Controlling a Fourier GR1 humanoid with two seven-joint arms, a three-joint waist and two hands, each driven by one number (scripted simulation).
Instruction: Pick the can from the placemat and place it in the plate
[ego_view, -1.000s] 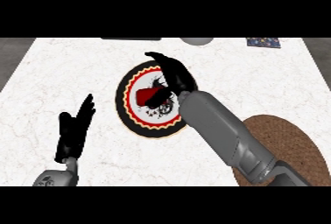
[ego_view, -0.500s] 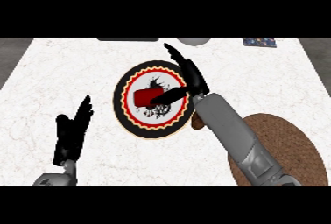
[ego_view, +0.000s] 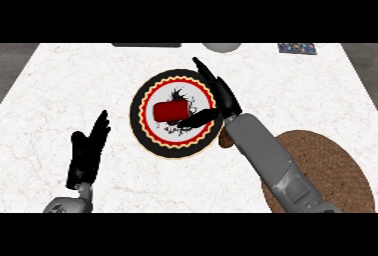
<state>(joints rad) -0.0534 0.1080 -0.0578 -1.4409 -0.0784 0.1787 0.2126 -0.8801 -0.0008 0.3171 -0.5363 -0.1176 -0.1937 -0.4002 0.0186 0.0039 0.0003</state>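
White marbled table (ego_view: 111, 75) carries the plate (ego_view: 148, 137), where the red can (ego_view: 171, 111) lies. Right hand (ego_view: 221, 97) hovers beside it, fingers straight; left hand (ego_view: 87, 152) rests open. Brown placemat (ego_view: 332, 160) lies right.

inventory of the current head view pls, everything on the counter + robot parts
can: 1, red, lying in the plate's middle
plate: 1, black rim with yellow-red border, counter centre
placemat: 1, brown woven, round, lower right, partly under right forearm
grey round object: 1, far edge, cut off
patterned item: 1, dark multicolour, far right edge
dark flat object: 1, far edge
counter: 1, white marble
left robot hand: open, resting lower left
right robot hand: open, over plate's right rim, thumb by can
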